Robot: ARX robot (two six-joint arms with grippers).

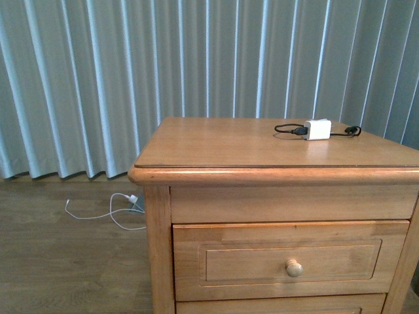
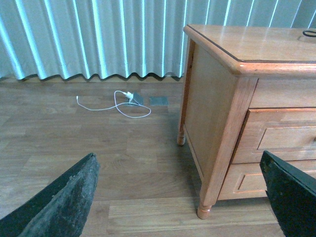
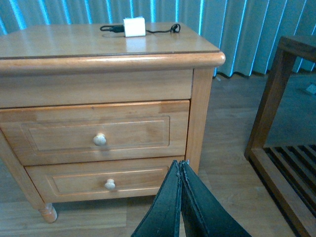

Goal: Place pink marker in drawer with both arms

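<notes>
- Front view: one light-brown wooden nightstand (image 1: 262, 154) stands before pale grey-blue curtains (image 1: 98, 78), its flat top bare but for a charger.
- The drawer (image 1: 288, 260), the upper of two, sits flush and closed in the nightstand's front, its long axis running across the cabinet's width; one small round pale knob (image 1: 294, 267) marks the middle of its recessed panel.
- A second drawer, the lower drawer (image 3: 106, 181), lies directly beneath it and carries one knob of its own; two drawers and two knobs in all.
- The pink marker appears in none of the three views, so its place and heading cannot be told.
- One dark wooden slatted frame (image 3: 284, 148) stands on the floor beside the nightstand, on the side opposite the white cable.
- One small white charger block (image 1: 317, 129) rests on the nightstand top near its back edge, a black cable (image 1: 288, 130) looping out from it.
- One white cable (image 1: 108, 212) lies coiled on the wood floor beside the nightstand, near the curtain's hem.
- Left gripper (image 2: 180, 197): black fingers (image 2: 64, 202) spread wide, released, nothing between them, above the floor beside the nightstand's side panel.
- Right gripper (image 3: 180, 170): fingers pressed together, clenched on nothing visible, in front of the lower drawer.
</notes>
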